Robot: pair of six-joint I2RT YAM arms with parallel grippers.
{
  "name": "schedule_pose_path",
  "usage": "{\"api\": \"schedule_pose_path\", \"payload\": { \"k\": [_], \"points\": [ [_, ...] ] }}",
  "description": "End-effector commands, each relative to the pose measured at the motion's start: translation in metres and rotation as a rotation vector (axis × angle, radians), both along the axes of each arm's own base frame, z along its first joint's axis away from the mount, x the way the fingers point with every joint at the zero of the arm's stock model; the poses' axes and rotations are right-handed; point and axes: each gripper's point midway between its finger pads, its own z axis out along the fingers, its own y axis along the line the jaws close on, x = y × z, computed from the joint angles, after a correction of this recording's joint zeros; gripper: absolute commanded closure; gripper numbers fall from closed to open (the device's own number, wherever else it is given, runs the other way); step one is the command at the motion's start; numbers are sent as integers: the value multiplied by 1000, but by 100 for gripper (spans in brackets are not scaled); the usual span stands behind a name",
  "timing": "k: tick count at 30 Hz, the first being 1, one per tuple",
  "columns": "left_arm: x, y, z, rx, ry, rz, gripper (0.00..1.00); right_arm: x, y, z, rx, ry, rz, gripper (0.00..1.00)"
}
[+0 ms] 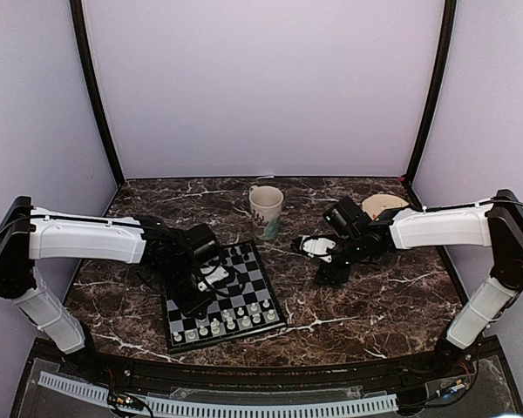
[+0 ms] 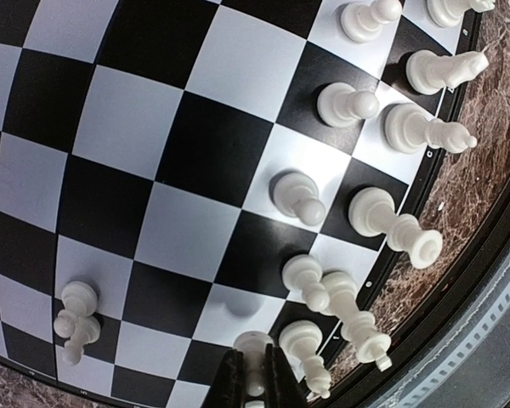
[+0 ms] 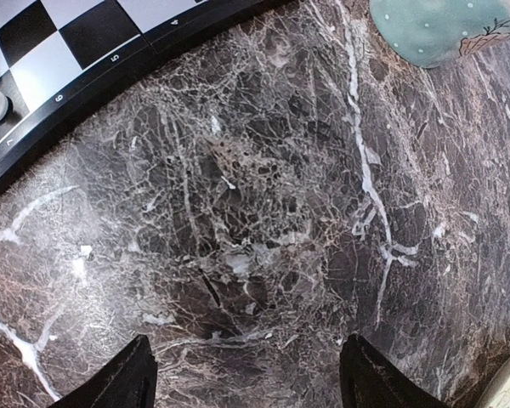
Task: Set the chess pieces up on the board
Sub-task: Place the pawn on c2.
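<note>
The board (image 1: 263,280) lies at the centre-left of the table, with a black border and checked squares. Several white chess pieces (image 1: 241,315) stand in rows along its near edge. My left gripper (image 1: 194,305) hangs over the board's left part. In the left wrist view it (image 2: 255,364) is shut on a white pawn (image 2: 255,344), held just above a square beside the other white pieces (image 2: 370,212). Two white pieces stand close together, apart from the rest, near the board's edge. My right gripper (image 1: 329,272) is open and empty over bare marble (image 3: 251,382), right of the board's edge (image 3: 85,81).
A cream and teal mug (image 1: 266,212) stands behind the board and shows in the right wrist view (image 3: 442,30). A round wooden disc (image 1: 383,206) lies at the back right. The tabletop is dark, white-veined marble (image 1: 392,296), with purple walls around it.
</note>
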Motion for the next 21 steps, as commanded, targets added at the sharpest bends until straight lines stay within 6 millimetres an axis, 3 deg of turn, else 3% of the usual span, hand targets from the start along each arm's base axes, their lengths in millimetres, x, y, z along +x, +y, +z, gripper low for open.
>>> {"api": "schedule_pose_path", "payload": {
  "k": [1, 21],
  "points": [
    [-10, 6, -8, 36, 46, 2, 96, 3, 7, 6, 8, -18, 17, 26],
    [0, 4, -12, 47, 3, -1, 87, 2, 7, 2, 0, -11, 17, 26]
  ]
}}
